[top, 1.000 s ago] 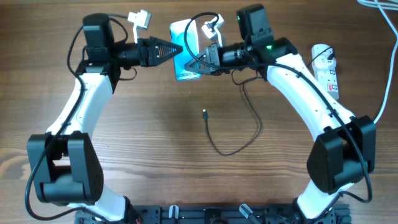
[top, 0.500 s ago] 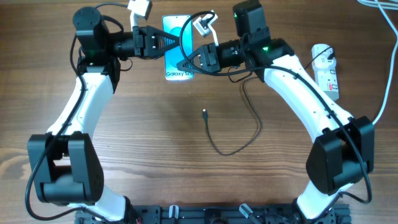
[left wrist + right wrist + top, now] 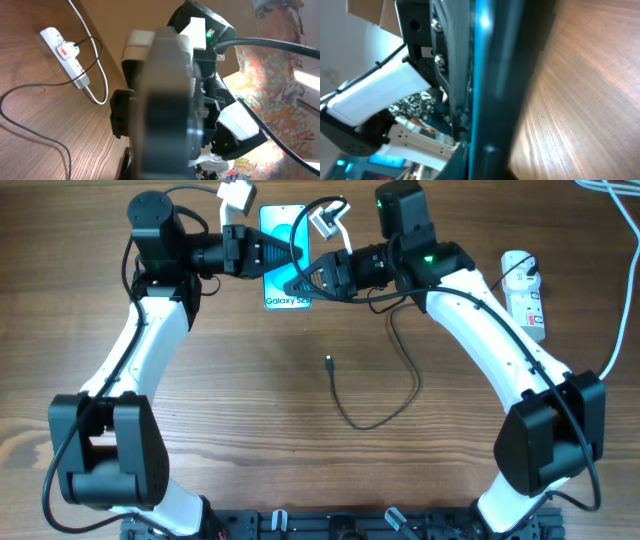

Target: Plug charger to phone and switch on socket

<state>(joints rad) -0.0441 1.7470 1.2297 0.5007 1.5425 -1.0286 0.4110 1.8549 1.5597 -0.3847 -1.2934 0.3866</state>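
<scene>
The fingers of the left gripper (image 3: 268, 256) and the right gripper (image 3: 297, 283) are closed on the phone (image 3: 279, 284), apparently for positioning at far centre. The charger (image 3: 330, 364) tip, lying apart, should be grasped next.

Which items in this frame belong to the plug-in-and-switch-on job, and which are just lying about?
Job:
phone
charger, connector tip lying free on the table
socket
thick white cord at the right edge, the socket's lead

Just lying about:
nothing

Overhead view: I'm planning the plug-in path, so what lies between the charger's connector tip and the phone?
Only bare wooden table lies between the connector tip and the phone, as shown overhead.
</scene>
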